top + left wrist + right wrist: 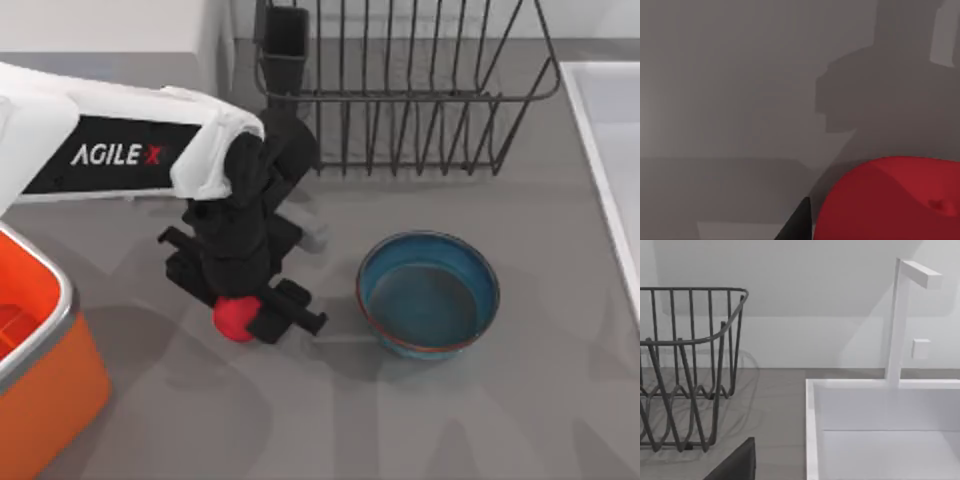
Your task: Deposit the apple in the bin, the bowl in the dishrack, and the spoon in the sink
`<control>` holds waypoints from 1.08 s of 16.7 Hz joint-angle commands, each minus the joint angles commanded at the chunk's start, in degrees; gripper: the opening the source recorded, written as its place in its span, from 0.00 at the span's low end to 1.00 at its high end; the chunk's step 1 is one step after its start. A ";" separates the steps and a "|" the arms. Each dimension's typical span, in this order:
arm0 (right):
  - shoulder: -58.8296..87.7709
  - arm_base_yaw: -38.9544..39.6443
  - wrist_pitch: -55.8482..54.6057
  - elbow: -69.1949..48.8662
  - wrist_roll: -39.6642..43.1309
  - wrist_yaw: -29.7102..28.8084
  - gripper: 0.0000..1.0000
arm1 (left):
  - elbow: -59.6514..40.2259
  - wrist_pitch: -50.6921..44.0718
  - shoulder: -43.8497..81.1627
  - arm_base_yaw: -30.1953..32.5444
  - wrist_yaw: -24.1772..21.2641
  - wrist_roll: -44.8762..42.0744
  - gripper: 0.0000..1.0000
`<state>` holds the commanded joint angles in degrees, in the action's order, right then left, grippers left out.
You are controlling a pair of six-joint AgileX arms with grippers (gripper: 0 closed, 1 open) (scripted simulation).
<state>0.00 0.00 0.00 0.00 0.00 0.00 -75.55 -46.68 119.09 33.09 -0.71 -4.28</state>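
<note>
The red apple sits between the fingers of my left gripper, which is shut on it at the table's left-middle. In the left wrist view the apple looms close, with one dark fingertip against its side. The blue bowl stands upright and empty to the right of the gripper. The orange bin is at the lower left. The dark wire dishrack stands at the back, the pale sink at the right. A small pale grey piece, possibly the spoon, pokes out from under the left arm.
A white box-like appliance stands at the back left behind the left arm. The rack's black cutlery cup is at its left corner. A white tap rises behind the sink. A dark part of my right gripper shows near the sink.
</note>
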 joint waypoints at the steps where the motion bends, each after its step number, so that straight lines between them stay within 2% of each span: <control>1: 0.00 0.00 0.00 0.00 0.00 0.00 1.00 | 0.00 0.00 0.00 0.00 0.00 0.00 0.00; 10: 0.00 0.00 0.00 0.00 0.00 0.00 1.00 | -1.18 -1.29 -1.17 -0.02 0.54 -0.31 0.00; 18: 0.00 0.00 0.00 0.00 0.00 0.00 1.00 | -12.88 -19.17 -6.70 0.00 0.58 0.00 0.00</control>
<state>0.00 0.00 0.00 0.00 0.00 0.00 -88.43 -65.85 112.39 33.09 -0.13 -4.29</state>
